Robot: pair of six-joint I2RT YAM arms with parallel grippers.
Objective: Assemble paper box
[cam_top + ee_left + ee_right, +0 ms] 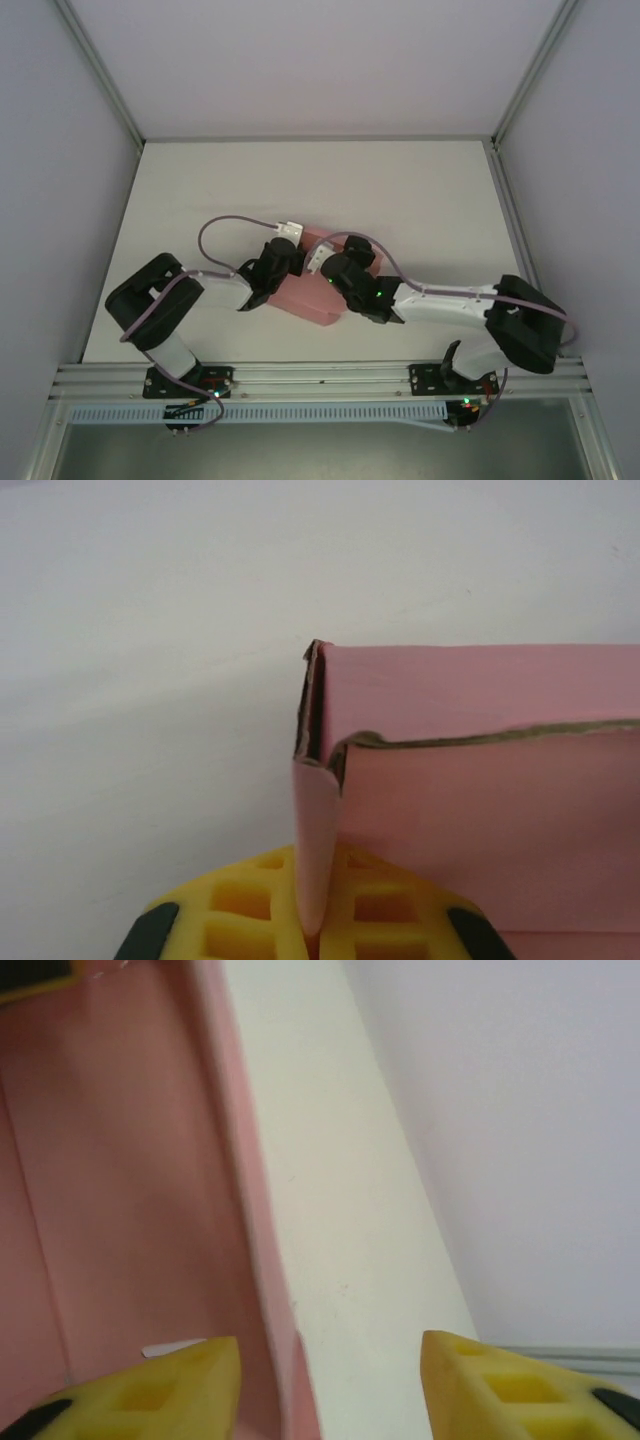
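The pink paper box [312, 296] lies on the white table between both arms, partly folded with walls raised. In the left wrist view the paper box [480, 780] fills the right half, and one thin side flap runs down between my yellow fingers [240, 910]. My left gripper [312, 932] is shut on that flap; the same left gripper [283, 256] sits at the box's left end. My right gripper [330, 1385] stands open, astride the box wall [245, 1210], one finger inside the paper box [120, 1160] and one outside. From above, the right gripper [330, 262] hovers over the box's far edge.
The white table [420, 200] stretches open behind and to both sides of the box. Grey enclosure walls [60, 150] and aluminium posts border it. A metal rail [320, 378] carrying the arm bases runs along the near edge.
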